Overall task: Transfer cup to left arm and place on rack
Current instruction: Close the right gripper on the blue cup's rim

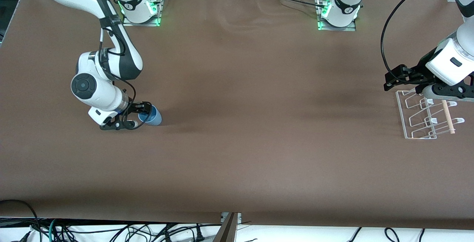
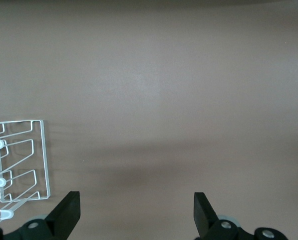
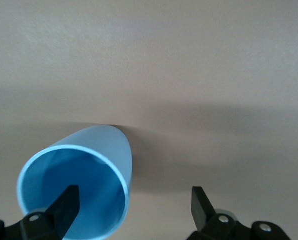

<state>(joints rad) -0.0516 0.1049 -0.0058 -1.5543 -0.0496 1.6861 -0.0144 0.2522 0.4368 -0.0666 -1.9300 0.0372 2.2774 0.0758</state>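
The light-blue cup (image 1: 153,116) stands upright on the table at the right arm's end, its mouth facing my right gripper (image 1: 142,115). In the right wrist view the cup (image 3: 91,160) has one black finger (image 3: 66,200) inside its mouth and the other finger (image 3: 198,200) outside, so one wall lies between the open jaws. My left gripper (image 1: 391,80) is open and empty, over the table beside the white wire rack (image 1: 420,120). In the left wrist view the gripper (image 2: 135,202) holds nothing, and the rack (image 2: 39,160) shows at the edge.
A pale wooden rod (image 1: 447,117) lies along the rack's side away from the left arm's end. The brown table (image 1: 259,123) spreads between cup and rack. Cables hang below the table's front edge (image 1: 111,231).
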